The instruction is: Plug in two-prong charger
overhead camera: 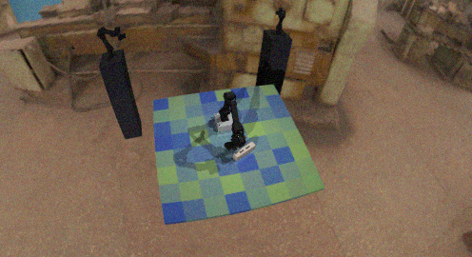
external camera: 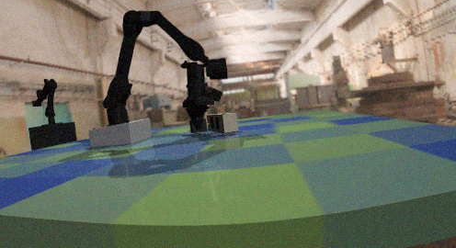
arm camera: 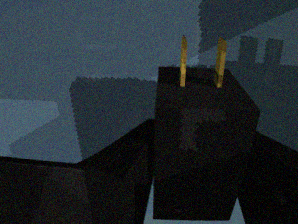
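The charger [arm camera: 205,145] is a black block whose two gold prongs [arm camera: 183,62] [arm camera: 220,62] show bare along their length in the wrist view. My gripper [arm camera: 190,129] [overhead camera: 232,146] [external camera: 199,129] is shut on the charger, pointing down low over the table. The white power strip [overhead camera: 244,151] [external camera: 230,122] lies right beside the gripper, with dark outlets visible in the top view. In the exterior view a small gap seems to part gripper and strip. The strip cannot be made out in the wrist view. The charger's alignment with the right outlet cannot be told.
The arm's pale base block [overhead camera: 224,125] [external camera: 121,133] stands on the checkered table [overhead camera: 209,205] [external camera: 221,193], behind the gripper in the top view. Two dark pedestals [overhead camera: 121,95] [overhead camera: 273,59] with other arms stand beyond the table. Arm shadows cross the tabletop.
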Action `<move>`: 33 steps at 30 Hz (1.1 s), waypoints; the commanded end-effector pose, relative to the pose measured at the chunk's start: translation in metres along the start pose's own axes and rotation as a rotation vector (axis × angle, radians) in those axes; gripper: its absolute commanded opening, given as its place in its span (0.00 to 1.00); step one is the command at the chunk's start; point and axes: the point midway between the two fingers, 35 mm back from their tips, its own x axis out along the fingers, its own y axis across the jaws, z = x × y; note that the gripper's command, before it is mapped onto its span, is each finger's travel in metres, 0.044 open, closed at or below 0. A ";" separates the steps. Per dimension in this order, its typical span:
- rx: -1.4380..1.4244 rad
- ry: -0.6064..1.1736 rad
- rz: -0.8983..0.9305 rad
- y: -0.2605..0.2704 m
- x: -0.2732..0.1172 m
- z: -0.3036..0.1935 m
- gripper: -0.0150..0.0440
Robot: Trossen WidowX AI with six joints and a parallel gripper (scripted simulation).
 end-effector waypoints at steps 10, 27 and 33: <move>0.028 -0.007 0.005 0.003 -0.001 0.015 0.25; 0.028 -0.007 0.005 0.003 -0.001 0.015 0.25; 0.028 -0.007 0.005 0.003 -0.001 0.017 0.25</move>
